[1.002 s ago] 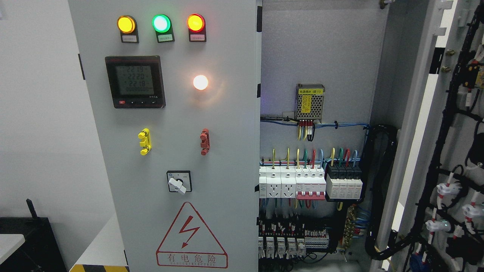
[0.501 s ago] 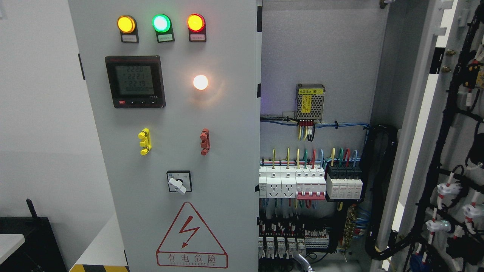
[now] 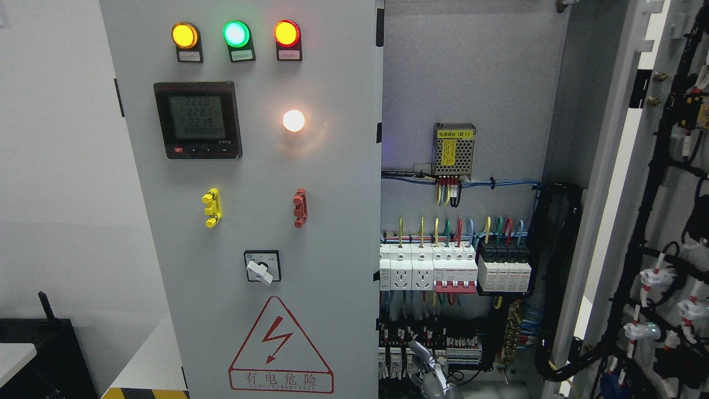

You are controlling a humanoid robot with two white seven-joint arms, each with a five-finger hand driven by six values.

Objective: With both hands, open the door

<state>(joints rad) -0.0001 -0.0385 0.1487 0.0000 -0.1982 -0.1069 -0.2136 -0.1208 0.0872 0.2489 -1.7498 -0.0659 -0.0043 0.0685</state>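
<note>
The grey left door (image 3: 332,166) of the electrical cabinet is closed; it carries three lit lamps, a digital meter (image 3: 198,119) and a rotary switch (image 3: 262,267). The right door (image 3: 615,166) stands swung wide open at the right, its wired inner side facing me. My right hand (image 3: 427,370) pokes up from the bottom edge, just right of the left door's free edge (image 3: 380,233) and in front of the lower terminal rows. Its metal fingers (image 3: 419,350) are stretched up and to the left and hold nothing. The left hand is out of view.
Inside the cabinet are a power supply (image 3: 454,148), breakers and sockets (image 3: 437,271) and black cable bundles (image 3: 559,277). A white wall lies to the left. A dark box (image 3: 44,354) stands at the lower left beside a white ledge.
My right hand has risen into view from the bottom edge, moving up and slightly left toward the left door's free edge. The meter digits changed; both doors stayed still.
</note>
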